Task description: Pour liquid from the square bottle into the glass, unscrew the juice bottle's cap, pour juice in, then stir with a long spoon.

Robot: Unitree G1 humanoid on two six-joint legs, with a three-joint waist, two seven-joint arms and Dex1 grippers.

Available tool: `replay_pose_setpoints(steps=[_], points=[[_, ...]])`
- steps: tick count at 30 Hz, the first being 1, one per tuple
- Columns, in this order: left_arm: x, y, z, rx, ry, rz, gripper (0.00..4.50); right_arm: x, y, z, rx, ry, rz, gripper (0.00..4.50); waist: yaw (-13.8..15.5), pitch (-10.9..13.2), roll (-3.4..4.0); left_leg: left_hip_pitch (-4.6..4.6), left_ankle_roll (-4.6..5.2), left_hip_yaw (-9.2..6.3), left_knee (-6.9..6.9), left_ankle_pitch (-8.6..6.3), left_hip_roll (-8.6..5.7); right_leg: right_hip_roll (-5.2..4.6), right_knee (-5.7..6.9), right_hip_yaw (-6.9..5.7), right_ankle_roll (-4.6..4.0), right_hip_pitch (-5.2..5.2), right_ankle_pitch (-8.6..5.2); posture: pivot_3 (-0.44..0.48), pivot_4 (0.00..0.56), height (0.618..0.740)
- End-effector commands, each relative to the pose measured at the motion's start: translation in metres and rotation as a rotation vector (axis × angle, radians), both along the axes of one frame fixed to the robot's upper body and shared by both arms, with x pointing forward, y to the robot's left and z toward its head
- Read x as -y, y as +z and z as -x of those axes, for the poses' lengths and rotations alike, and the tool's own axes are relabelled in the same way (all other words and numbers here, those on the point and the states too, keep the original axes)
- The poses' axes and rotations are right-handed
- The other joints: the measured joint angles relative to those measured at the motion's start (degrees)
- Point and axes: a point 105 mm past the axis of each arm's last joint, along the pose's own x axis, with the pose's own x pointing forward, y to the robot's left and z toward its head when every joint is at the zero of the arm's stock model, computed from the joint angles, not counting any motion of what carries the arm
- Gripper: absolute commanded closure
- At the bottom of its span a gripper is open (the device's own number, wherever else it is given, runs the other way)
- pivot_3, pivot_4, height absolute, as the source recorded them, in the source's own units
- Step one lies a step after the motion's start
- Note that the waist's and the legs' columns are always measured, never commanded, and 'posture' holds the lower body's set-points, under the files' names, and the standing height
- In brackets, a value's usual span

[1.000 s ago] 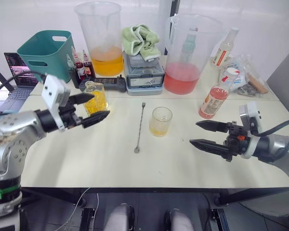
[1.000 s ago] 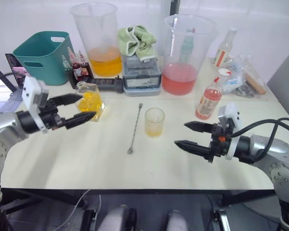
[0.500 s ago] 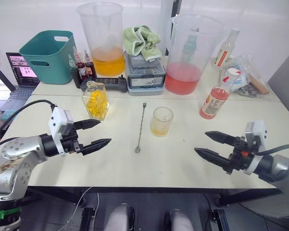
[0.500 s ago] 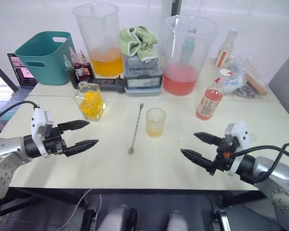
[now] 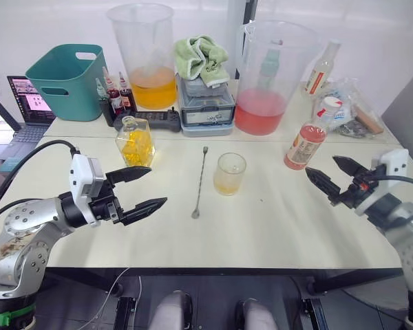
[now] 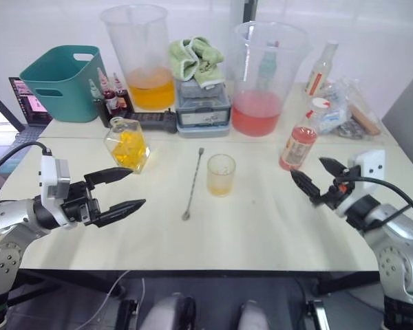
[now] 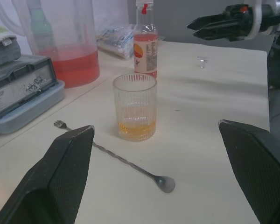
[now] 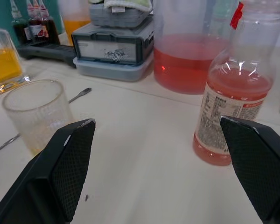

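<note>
A pale tabletop [image 5: 261, 234] runs back to a white wall, its far edge crowded with two big measuring pitchers [image 5: 143, 55], a teal bin [image 5: 63, 79] and a grey box topped with a green cloth [image 5: 203, 58]. The glass [image 5: 230, 173] stands mid-table with a shallow layer of yellow liquid at its bottom, and the square bottle [image 5: 135, 141] is upright just beyond the left end effector [image 5: 146, 188], whose two black fingers are spread wide and hold nothing. The right end effector [image 5: 329, 179] is also spread and empty, its tips aimed at the juice bottle [image 5: 305, 143], which stands close ahead of it with the white cap [image 5: 329, 106] on. The long spoon [image 5: 200, 183] lies flat between the two end effectors, just to the left-arm side of the glass. Judging by this, the juice step is next, and the main risk is the slim, tall bottle: a finger arriving off-centre or too high could tip it toward the cluttered back row. A one-sided grip could let it spin while the cap is turned. The glass sits near the reach path, so a wide swing might knock it. The spoon's thin stem lying flat may be hard to pinch.
</note>
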Motion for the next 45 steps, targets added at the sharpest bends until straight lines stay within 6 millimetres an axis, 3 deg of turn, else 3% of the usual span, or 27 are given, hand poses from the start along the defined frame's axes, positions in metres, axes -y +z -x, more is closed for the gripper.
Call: replay_pose_setpoints(steps=[1, 5, 10, 23, 30, 34, 38, 45], points=[[0.006, 0.015, 0.008, 0.073, -0.001, 0.024, 0.01, 0.014, 0.024, -0.022, 0.087, -0.078, 0.013, 0.00, -0.3, 0.0, 0.01, 0.00, 0.01, 0.01, 0.01, 0.00, 0.00, 0.00, 0.00, 0.00, 0.00, 0.00, 0.00, 0.000, 0.150, 0.736], [0.011, 0.017, 0.010, 0.078, 0.011, 0.044, 0.01, 0.016, 0.041, -0.057, 0.119, -0.103, 0.021, 0.00, -1.0, 0.0, 0.04, 0.00, 0.01, -0.01, 0.00, 0.00, -0.01, 0.07, -0.01, 0.06, 0.00, 0.00, 0.00, 0.000, 0.150, 0.736], [0.012, 0.018, 0.011, 0.085, 0.036, 0.054, 0.01, 0.013, 0.053, -0.081, 0.144, -0.113, 0.038, 0.00, -1.3, 0.0, 0.05, 0.00, -0.20, -0.03, -0.06, 0.13, -0.01, 0.12, 0.01, 0.11, -0.01, -0.01, 0.00, 0.000, 0.150, 0.736], [0.012, 0.016, 0.014, 0.096, 0.077, 0.054, 0.01, 0.011, 0.048, -0.109, 0.110, -0.169, 0.034, 0.00, -1.4, 0.0, 0.07, -0.01, -0.35, -0.01, -0.10, 0.22, 0.00, 0.12, -0.03, 0.14, -0.01, -0.02, 0.01, 0.000, 0.150, 0.736], [0.012, 0.017, 0.013, 0.104, 0.088, 0.049, 0.00, 0.014, 0.037, -0.117, 0.077, -0.203, 0.014, 2.14, -1.5, 0.0, 0.08, 0.00, -0.38, -0.01, -0.12, 0.23, 0.00, 0.12, -0.02, 0.14, -0.01, -0.02, 0.01, 0.000, 0.150, 0.736], [0.012, 0.017, 0.013, 0.103, 0.088, 0.045, 0.00, 0.017, 0.045, -0.114, 0.107, -0.204, 0.003, 3.24, -1.3, 0.0, 0.08, 0.00, -0.39, -0.04, -0.11, 0.24, 0.00, 0.12, -0.03, 0.14, -0.01, 0.01, 0.01, 0.000, 0.150, 0.736], [0.013, 0.016, 0.011, 0.100, 0.080, 0.046, 0.00, 0.022, 0.055, -0.107, 0.135, -0.205, 0.005, 3.29, -1.2, 0.0, 0.13, -0.01, -0.39, -0.03, -0.11, 0.24, -0.01, 0.12, -0.04, 0.16, -0.01, 0.00, 0.01, 0.000, 0.150, 0.736], [0.018, 0.013, 0.005, 0.087, 0.026, 0.049, 0.00, 0.023, 0.077, -0.077, 0.161, -0.149, 0.009, 3.29, -1.2, 0.1, 0.40, -0.10, -0.38, -0.05, -0.13, 0.23, -0.01, 0.11, -0.04, 0.15, -0.01, -0.04, 0.01, 0.000, 0.150, 0.736]])
